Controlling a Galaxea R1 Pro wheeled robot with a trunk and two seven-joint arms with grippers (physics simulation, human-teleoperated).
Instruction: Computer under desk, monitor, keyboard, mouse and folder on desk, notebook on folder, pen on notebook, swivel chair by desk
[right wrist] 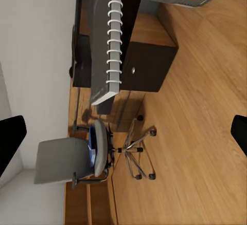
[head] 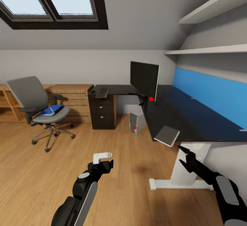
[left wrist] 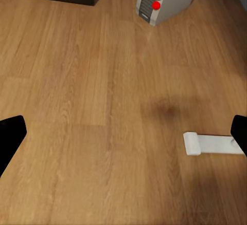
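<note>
The grey swivel chair point(head: 32, 104) stands apart at the left with the blue folder point(head: 51, 110) on its seat. On the black desk point(head: 192, 116) are the monitor point(head: 144, 79), the keyboard point(head: 102, 92) and a small dark mouse point(head: 92, 90) beside it. The computer point(head: 138, 123) sits on the floor under the desk. The grey spiral notebook point(head: 167, 135) overhangs the desk's near corner. My right gripper point(head: 180, 154) is open just below and in front of the notebook point(right wrist: 110, 45), not touching it. My left gripper point(head: 102, 162) is open over bare floor, nothing between its fingers point(left wrist: 10, 135).
A dark drawer unit point(head: 102, 114) carries the desk's far end, and a light wooden chest point(head: 73, 97) stands behind the chair. The desk's white leg and foot point(head: 178, 183) are near my right arm. Shelves point(head: 209, 51) hang above a blue wall panel point(head: 212, 92).
</note>
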